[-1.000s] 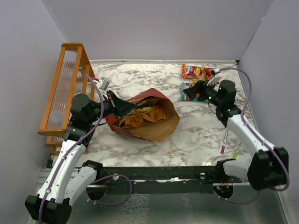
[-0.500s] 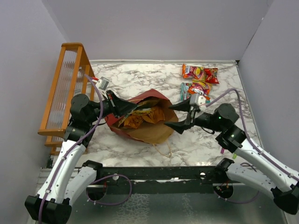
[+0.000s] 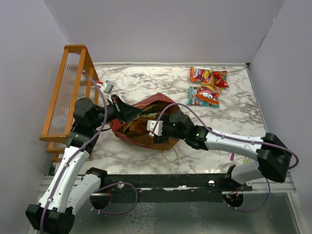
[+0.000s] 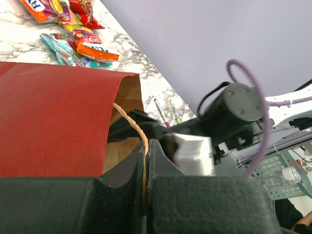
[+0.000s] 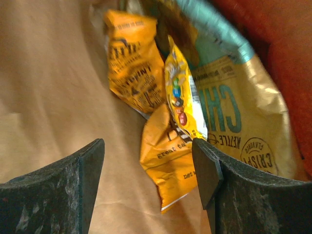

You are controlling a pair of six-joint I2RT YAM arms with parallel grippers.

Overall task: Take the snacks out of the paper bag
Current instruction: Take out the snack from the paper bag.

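While left fingers pinch the paper bag, right fingers gape inside.

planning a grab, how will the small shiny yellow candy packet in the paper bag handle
The small shiny yellow candy packet looks thin and creased, so probably light and floppy. Its glossy film may slip from the open right gripper. Leaning on the gold-and-teal chip bag, it likely tips.

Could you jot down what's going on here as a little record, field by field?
Bag: dark red paper bag, lying on the table, mouth open
Left gripper: shut on the bag's handle
Right gripper: open, inside the bag's mouth
Still inside: yellow candy pack, orange packets, teal chip bag
Already out: several snack packets on the table's far right
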